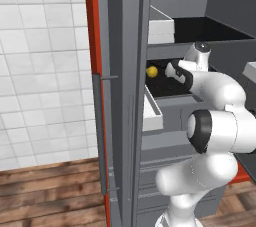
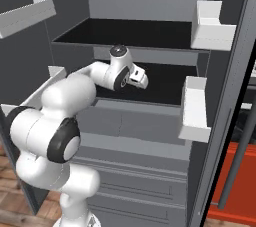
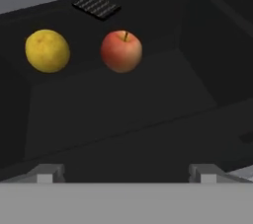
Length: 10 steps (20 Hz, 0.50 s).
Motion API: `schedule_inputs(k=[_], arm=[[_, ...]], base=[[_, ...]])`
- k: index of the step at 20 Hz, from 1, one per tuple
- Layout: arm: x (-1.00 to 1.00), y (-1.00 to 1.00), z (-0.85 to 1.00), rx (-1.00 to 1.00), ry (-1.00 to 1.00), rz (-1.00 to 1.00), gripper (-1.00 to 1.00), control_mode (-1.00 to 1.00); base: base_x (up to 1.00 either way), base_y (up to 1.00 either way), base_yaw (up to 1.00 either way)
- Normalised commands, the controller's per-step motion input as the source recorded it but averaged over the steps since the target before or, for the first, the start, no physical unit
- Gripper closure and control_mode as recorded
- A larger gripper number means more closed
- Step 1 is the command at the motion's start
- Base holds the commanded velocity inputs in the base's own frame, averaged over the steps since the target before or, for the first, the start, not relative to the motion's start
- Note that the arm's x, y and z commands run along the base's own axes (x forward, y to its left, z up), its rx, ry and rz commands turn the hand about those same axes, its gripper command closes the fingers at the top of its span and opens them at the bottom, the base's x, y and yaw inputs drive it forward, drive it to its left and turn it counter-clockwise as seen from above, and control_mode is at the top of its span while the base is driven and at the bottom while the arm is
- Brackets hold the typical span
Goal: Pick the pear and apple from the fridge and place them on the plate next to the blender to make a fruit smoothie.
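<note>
The fridge (image 1: 122,96) stands open, and my arm reaches onto its black middle shelf (image 2: 165,83). On that shelf, in the hand view, the yellow pear (image 3: 47,51) lies at the left and the red-orange apple (image 3: 121,51) beside it on the right, a small gap between them. My gripper (image 3: 126,173) is open, short of both fruits, with nothing between its fingers. In the left base view the pear (image 1: 152,71) sits just left of the gripper (image 1: 169,69). From the right base view the gripper (image 2: 142,80) hovers over the shelf. The plate and the blender are out of view.
White door bins (image 2: 195,108) (image 2: 214,25) line the open door on the right, and another bin (image 1: 152,113) sits below the shelf's front. A second black shelf (image 2: 135,33) lies above the hand. A tiled wall (image 1: 45,71) and wooden floor (image 1: 50,196) lie left of the fridge.
</note>
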Motion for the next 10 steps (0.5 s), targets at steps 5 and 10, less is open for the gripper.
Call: schedule_inputs(k=[5, 10], arm=[[0.42, 0.0, -0.17, -0.14, 0.03, 0.12, -1.0, -1.0], [0.21, -0.03, -0.13, -0.1, 0.0, 0.02, -1.0, -1.0]], base=[[0.0, 0.0, 0.0], [0.0, 0.0, 0.0]])
